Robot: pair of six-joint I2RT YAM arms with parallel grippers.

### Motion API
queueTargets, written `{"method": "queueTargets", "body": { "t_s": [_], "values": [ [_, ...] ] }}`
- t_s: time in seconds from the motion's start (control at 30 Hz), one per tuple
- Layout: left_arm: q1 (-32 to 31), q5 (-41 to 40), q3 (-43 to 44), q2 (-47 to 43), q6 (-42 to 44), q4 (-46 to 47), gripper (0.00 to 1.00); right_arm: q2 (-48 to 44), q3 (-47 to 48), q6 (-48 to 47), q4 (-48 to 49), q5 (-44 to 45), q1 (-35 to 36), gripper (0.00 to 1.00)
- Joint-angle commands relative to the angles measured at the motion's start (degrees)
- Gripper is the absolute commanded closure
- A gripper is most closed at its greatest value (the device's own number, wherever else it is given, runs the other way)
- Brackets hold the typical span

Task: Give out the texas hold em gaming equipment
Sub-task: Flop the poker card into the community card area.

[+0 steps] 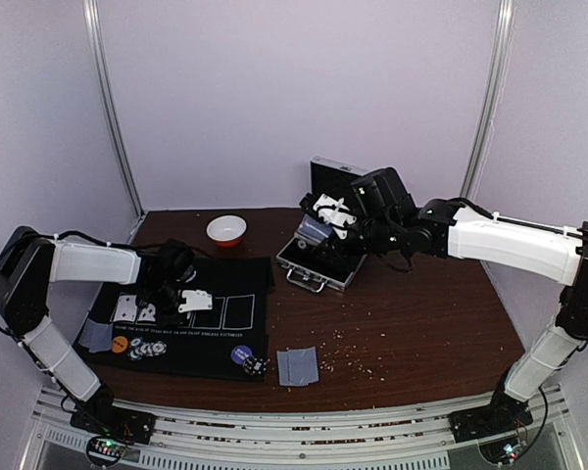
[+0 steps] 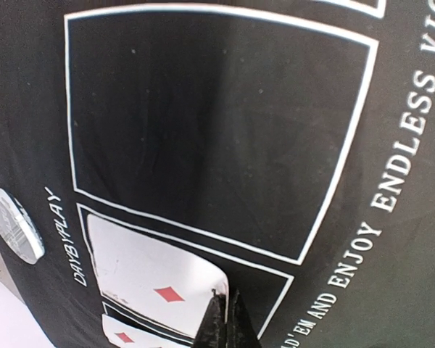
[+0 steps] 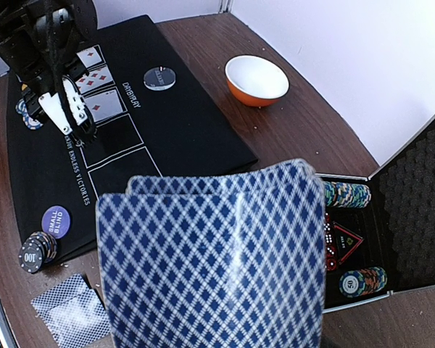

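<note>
My left gripper is down on the black mat, shut on the curled-up corner of a face-up diamond card lying in a printed box. Below that card shows another face-up card, and a silver disc lies at the mat's left edge. My right gripper hovers over the open case, shut on the blue-backed deck, which hides its fingers. A purple disc and a striped chip stack sit at the mat's near corner.
An orange-and-white bowl stands beyond the mat. Face-down cards lie on the wood at the front and at the mat's left corner. An orange disc and chips rest on the mat's near edge. Chip stacks lie in the case.
</note>
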Motion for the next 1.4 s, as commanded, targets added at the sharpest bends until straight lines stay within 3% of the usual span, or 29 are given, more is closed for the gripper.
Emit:
{"method": "queueTargets", "body": {
  "t_s": [0.0, 0.07, 0.2, 0.63, 0.87, 1.17, 1.37],
  "values": [
    [0.4, 2.7, -1.3, -2.9, 2.4, -0.3, 1.0, -2.0, -1.0, -0.1, 0.4, 0.9, -0.1, 0.57],
    [0.3, 3.3, -2.6, -4.2, 4.1, -0.1, 1.0, -1.9, -0.9, -0.1, 0.5, 0.9, -0.2, 0.57],
    [0.1, 3.7, -4.8, -6.5, 5.5, -0.1, 0.88, -1.7, -0.7, -0.1, 0.4, 0.9, -0.2, 0.57],
    [0.2, -3.1, -1.0, 0.1, 1.3, 4.0, 0.92, -2.4, -1.4, 0.3, 0.5, 1.4, -0.2, 0.57],
    [0.2, -0.9, 0.1, 0.8, 0.8, 3.1, 0.88, -3.3, -2.5, 0.3, 0.2, 1.9, -0.1, 0.57],
    [0.2, 5.6, 0.3, -2.5, 1.8, -1.3, 0.71, -3.2, -2.3, 0.2, 0.5, 2.1, -0.1, 0.57],
    [-0.2, 9.0, 1.9, -5.7, 1.6, -2.7, 0.66, -2.9, -1.6, -0.1, 0.3, 2.0, -0.2, 0.57]
  ]
}}
